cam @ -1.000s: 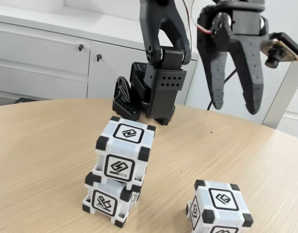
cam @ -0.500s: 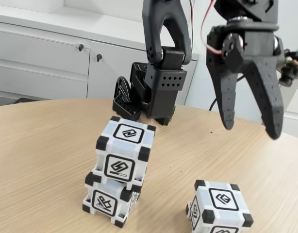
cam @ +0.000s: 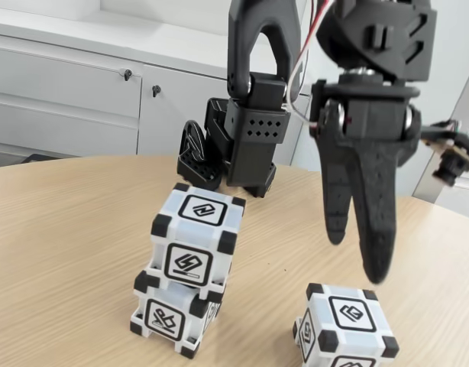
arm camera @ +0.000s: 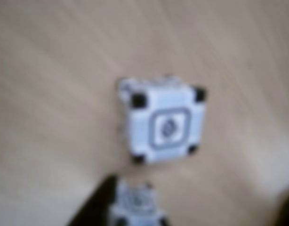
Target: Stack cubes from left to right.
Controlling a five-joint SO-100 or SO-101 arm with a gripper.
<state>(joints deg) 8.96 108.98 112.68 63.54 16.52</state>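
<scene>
A pale wooden table (cam: 66,229) stands before white cabinets (cam: 74,92) in the fixed view. On it, one cube (cam: 196,241) sits on another (cam: 172,313), slightly askew. A third cube (cam: 345,325) lies apart to the right. The gripper (cam: 357,256) hangs above that cube, fingers slightly parted, holding nothing.

The blurred wrist view shows the lone cube (arm camera: 164,123) on the wood grain.

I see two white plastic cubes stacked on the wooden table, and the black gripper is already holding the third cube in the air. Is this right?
Not quite. Two white plastic cubes are stacked: the upper cube on the lower cube. But the third cube rests on the wooden table, as the fixed view shows. The black gripper hangs empty above it, gripping nothing.
</scene>
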